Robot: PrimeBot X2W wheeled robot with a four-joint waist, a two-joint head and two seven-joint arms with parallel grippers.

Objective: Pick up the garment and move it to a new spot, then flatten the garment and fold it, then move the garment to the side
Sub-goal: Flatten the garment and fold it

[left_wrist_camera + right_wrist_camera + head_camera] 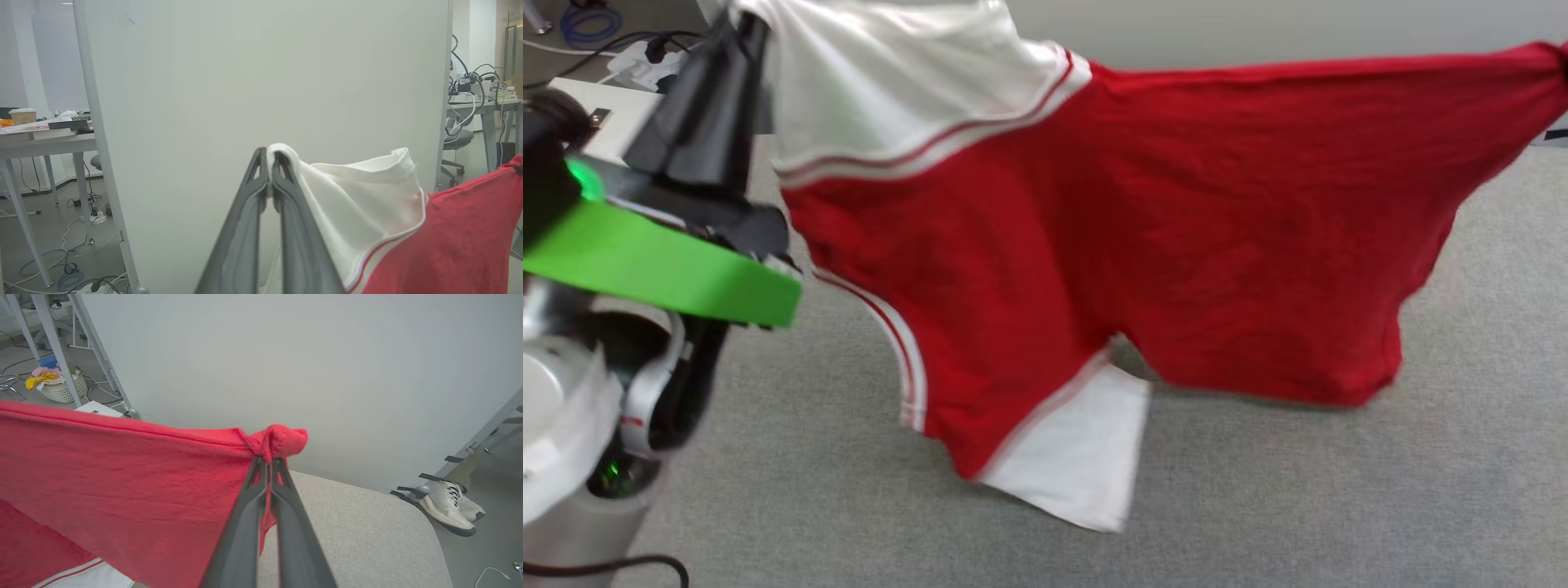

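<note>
Holding the garment (1176, 204) stretched wide in the air above the grey counter (1339, 506), lower edge sagging towards it. Red across the body, softly wrinkled, with white short sleeves edged in red-and-white stripes, one sleeve dangling below. Pinched tight by the left hand (269, 163) at a white sleeve fold and by the right hand (269, 459) at a bunched red corner.

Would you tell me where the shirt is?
In the head view the shirt hangs spread over the grey surface, left tool pinching its white sleeve, right tool a red corner.
</note>
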